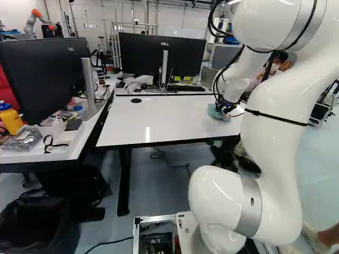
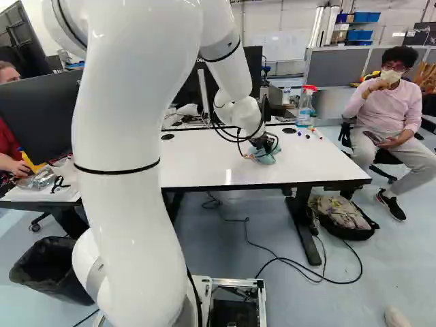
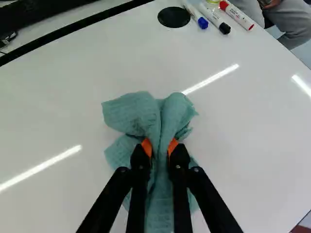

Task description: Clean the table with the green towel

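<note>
Jaws: drawn nearly together, just ahead of my wrist camera, with a gathered ridge of cloth squeezed between the orange pads (image 3: 146, 147). I have a firm hold, as far as I can judge.
Green towel (image 3: 141, 114): pinched near its middle, its loose folds spread under and around the jaws against the table. I judge that hold sensible: the slack serves as a wiping pad while the bunched part keeps hard fingertips off the top.
White surface (image 1: 159, 121): directly beneath the jaws; wiping looks to be the step in hand. Next I would sweep with light pressure, since pushing harder could roll the cloth or drag it loose.
Markers (image 3: 237, 15): lying ahead of the jaws and off to one side, near the round black grommet (image 3: 174, 17). A wide stroke could knock them, so I would stop short or go around.
Spray bottle (image 2: 305, 109): upright beyond the jaws, past the markers, with a red head.
White tray (image 1: 63, 154): well apart from the jaws, on the neighbouring desk, holding a silvery packet (image 1: 24, 141) and a black strap (image 1: 54, 144).
Black bag (image 2: 351, 234): on the floor, below the jaws' height and off to their right, open, with pale fabric inside.
Lined bin (image 2: 51, 272): low, far to the left of the jaws; its contents I cannot tell.
</note>
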